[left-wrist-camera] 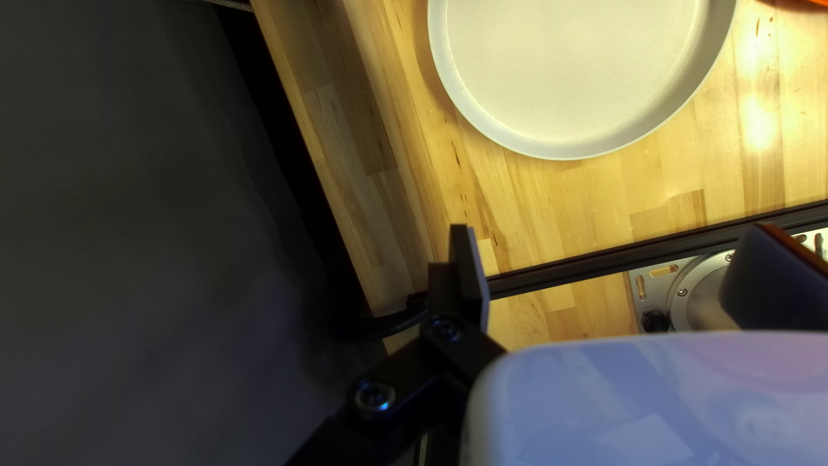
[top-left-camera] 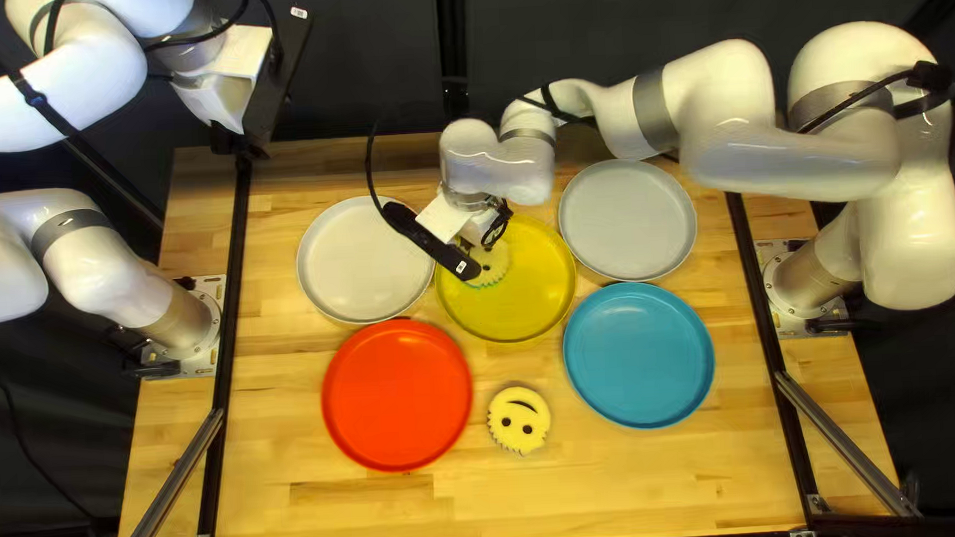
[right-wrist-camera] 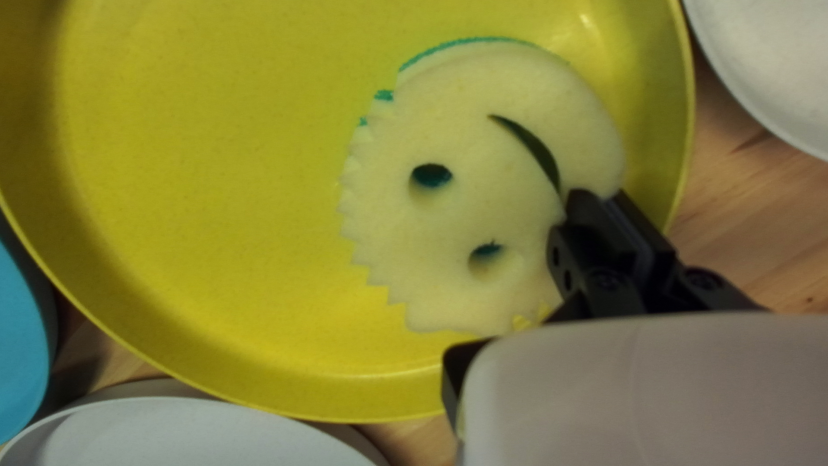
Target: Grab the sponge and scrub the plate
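Black jaws on my left gripper (left-wrist-camera: 614,231) are standing wide apart, gripping nothing, near the pale plate (top-left-camera: 365,259). Beside that, the red plate (top-left-camera: 397,395) is lying unused. Farther right, my right gripper (right-wrist-camera: 599,198) is pinching the sponge (right-wrist-camera: 457,207), jaws nearly together around its edge beside the mouth slot; the sponge is sitting inside the yellow plate (top-left-camera: 539,298), green side apparently facing down. I'm judging that pickup is giving way to scrubbing. Next, the move is calling for light downward pressure and sweeping strokes toward the blue plate's (top-left-camera: 639,356) side, while keeping that narrow hold from slipping.
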You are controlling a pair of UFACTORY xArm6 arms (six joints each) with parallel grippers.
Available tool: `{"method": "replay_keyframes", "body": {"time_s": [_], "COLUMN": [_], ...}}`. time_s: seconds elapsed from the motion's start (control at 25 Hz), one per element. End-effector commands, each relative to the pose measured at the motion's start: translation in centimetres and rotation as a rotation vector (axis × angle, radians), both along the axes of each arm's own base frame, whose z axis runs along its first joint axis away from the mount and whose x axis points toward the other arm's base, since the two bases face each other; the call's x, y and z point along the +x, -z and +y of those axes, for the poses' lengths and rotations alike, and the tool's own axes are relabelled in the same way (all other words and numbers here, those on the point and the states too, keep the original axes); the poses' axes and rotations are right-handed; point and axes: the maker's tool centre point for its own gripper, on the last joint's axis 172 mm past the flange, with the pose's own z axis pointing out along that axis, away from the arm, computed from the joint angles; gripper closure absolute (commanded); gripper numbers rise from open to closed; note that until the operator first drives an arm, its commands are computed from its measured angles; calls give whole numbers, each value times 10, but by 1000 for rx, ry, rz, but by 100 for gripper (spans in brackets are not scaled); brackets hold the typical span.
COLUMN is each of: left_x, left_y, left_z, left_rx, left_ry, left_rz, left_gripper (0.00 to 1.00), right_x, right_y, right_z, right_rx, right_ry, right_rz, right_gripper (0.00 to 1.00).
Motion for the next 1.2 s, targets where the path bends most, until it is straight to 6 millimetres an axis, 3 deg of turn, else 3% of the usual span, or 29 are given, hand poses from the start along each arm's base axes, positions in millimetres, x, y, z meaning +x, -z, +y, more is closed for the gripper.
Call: {"method": "replay_keyframes", "body": {"time_s": [0.04,0.32,0.6,0.64,0.68,0.88,1.08,1.2], "left_x": [0,0,0,0,0,0,0,0], "left_y": [0,0,0,0,0,0,0,0], "left_z": [0,0,0,0,0,0,0,0], "left_rx": [0,0,0,0,0,0,0,0], "left_ry": [0,0,0,0,0,0,0,0], "left_rz": [0,0,0,0,0,0,0,0], "left_gripper": [0,0,0,0,0,0,0,0], "right_x": [-20,-43,-49,-50,-51,-64,-117,-159], "right_y": [-10,-19,-5,-1,1,-7,-40,-62], "right_z": [-42,-112,-136,-138,-140,-144,-154,-159], "right_rx": [19,27,21,24,27,53,130,165], "right_ry": [34,52,12,9,8,30,125,188], "right_rz": [1,5,20,25,31,58,95,95], "right_gripper": [100,100,100,26,2,0,0,0]}}
